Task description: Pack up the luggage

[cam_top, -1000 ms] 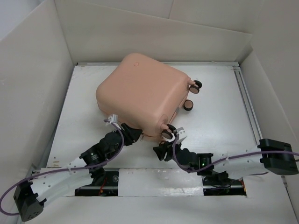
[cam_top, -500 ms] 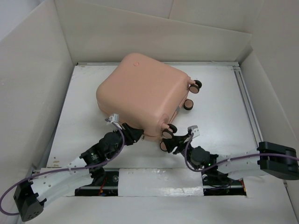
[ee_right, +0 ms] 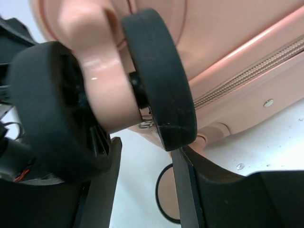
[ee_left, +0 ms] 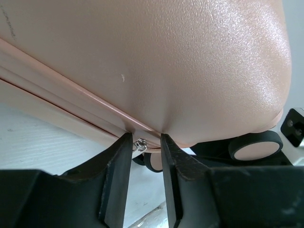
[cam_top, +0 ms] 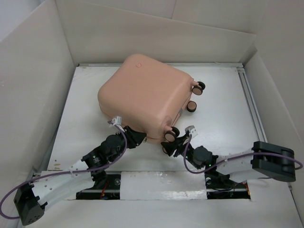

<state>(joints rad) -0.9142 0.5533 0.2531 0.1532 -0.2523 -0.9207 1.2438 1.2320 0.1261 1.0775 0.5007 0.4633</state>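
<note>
The peach-pink luggage [cam_top: 142, 95] lies closed on its side in the middle of the table. My left gripper [cam_top: 135, 137] sits at its near edge. In the left wrist view the fingers [ee_left: 118, 161] stand a narrow gap apart at the seam, closing on the small metal zipper pull [ee_left: 139, 144]. My right gripper [cam_top: 176, 141] is at the near corner wheel [cam_top: 174, 131]. In the right wrist view that black-and-pink wheel [ee_right: 161, 80] fills the frame just above the open fingertips [ee_right: 183, 166], wider than the gap between them.
Two more wheels [cam_top: 199, 87] [cam_top: 191, 106] stick out on the luggage's right side, and another wheel [ee_right: 164, 194] lies low behind the right fingers. White walls [cam_top: 38, 95] box in the table on the left, back and right. A metal rail [cam_top: 251, 104] runs along the right.
My right gripper has shifted a little back and rightward at the near wheel. The left gripper and the luggage have not moved.
</note>
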